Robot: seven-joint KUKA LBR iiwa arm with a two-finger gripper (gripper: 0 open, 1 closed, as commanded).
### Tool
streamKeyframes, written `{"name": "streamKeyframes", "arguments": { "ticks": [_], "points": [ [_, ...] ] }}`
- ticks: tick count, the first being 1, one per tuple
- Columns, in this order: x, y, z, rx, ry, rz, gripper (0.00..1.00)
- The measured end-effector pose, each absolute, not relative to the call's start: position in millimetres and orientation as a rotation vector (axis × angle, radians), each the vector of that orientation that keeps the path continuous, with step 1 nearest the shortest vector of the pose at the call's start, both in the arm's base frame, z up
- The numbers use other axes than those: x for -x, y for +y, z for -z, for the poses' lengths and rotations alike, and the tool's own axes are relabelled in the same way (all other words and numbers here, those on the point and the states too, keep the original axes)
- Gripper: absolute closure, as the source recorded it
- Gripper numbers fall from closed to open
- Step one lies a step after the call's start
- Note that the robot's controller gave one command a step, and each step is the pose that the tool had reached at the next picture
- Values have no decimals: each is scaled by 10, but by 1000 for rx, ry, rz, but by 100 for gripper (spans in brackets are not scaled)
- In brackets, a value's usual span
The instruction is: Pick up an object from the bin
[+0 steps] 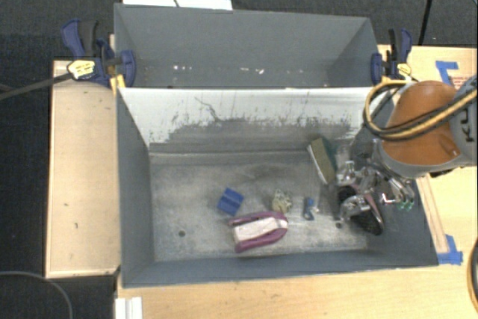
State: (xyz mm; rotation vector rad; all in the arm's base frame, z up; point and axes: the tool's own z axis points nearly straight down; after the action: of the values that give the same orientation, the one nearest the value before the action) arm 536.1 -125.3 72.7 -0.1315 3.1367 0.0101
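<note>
Camera view: gripper (357, 199) sits low at the right end of the bin (224, 123), probably going for something there. Spread or pinched, cannot tell. Likeliest targets: olive-grey flat piece (323, 157) just beside it, small blue bit (308, 209) near. Purple-and-white object (258, 229), blue block (230, 201) and beige scrap (281, 200) lie further left, not blocking. Right wall crowds the wrist.

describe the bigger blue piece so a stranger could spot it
Look at the floor of the grey metal bin, left of its middle. Just up-left of the purple and white object lies a small blue block. It is chunkier and squarer than the thin blue bit farther right.
</note>
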Motion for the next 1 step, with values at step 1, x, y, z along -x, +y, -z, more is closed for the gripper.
{"name": "streamKeyframes", "arguments": {
  "ticks": [1],
  "points": [
    [-5372,-1260,-870,116,3138,-1,100]
  ]
}}
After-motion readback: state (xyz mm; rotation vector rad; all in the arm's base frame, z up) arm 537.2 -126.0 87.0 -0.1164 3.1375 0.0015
